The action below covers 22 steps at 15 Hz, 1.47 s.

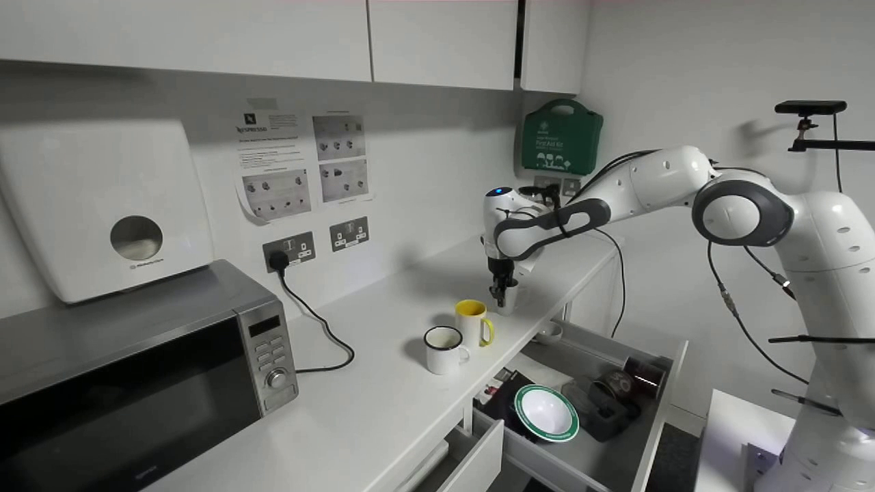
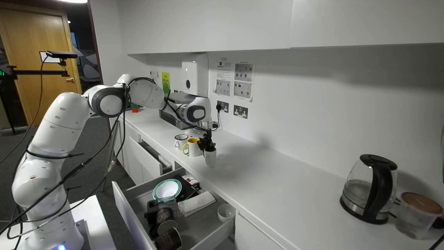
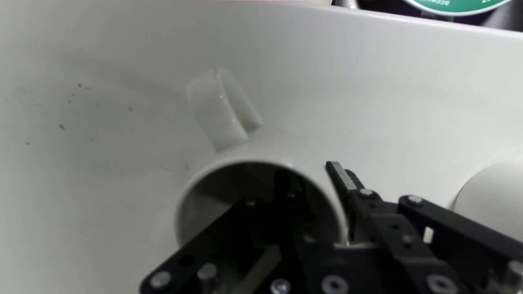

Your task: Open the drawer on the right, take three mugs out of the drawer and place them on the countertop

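Countertop (image 2: 277,187) bears the pale mug (image 2: 211,158), tool (image 3: 314,175) astride its wall, seemingly loosely.

An exterior view looks obliquely along the table (image 1: 372,406) from the microwave (image 1: 147,372) end; an exterior view faces back from the kettle (image 2: 369,191) end. Both, set back, cover the drawer (image 2: 194,225). Wrist view: close over a mug (image 3: 231,181), facing down.

Gripper (image 3: 314,175) obscures much of mug (image 3: 229,183) interior in wrist view; plate (image 3: 453,5) cropped by top edge. In exterior view, microwave (image 1: 143,355) runs off left edge; fine print on notice (image 1: 273,164) illegible.
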Motion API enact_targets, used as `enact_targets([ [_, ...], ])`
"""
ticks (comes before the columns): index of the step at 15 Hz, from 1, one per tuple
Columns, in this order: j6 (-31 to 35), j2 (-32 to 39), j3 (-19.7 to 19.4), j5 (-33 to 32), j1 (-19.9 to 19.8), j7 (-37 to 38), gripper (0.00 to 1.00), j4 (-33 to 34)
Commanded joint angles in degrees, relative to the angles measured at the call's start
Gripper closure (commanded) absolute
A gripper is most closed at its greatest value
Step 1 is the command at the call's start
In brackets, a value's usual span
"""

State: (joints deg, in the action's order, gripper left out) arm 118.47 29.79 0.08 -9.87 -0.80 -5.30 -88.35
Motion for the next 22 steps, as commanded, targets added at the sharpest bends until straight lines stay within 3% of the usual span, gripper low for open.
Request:
enact_targets([
  [1,-3.29,0.83,-0.15,1.26,-0.35,-1.70,0.42,3.48],
  [7,-4.40,0.36,-0.38,0.97,-0.44,-1.51,0.01,4.36],
  [22,-0.84,-11.15,-3.54,3.02,-6.74,-2.01,0.00,-1.53],
])
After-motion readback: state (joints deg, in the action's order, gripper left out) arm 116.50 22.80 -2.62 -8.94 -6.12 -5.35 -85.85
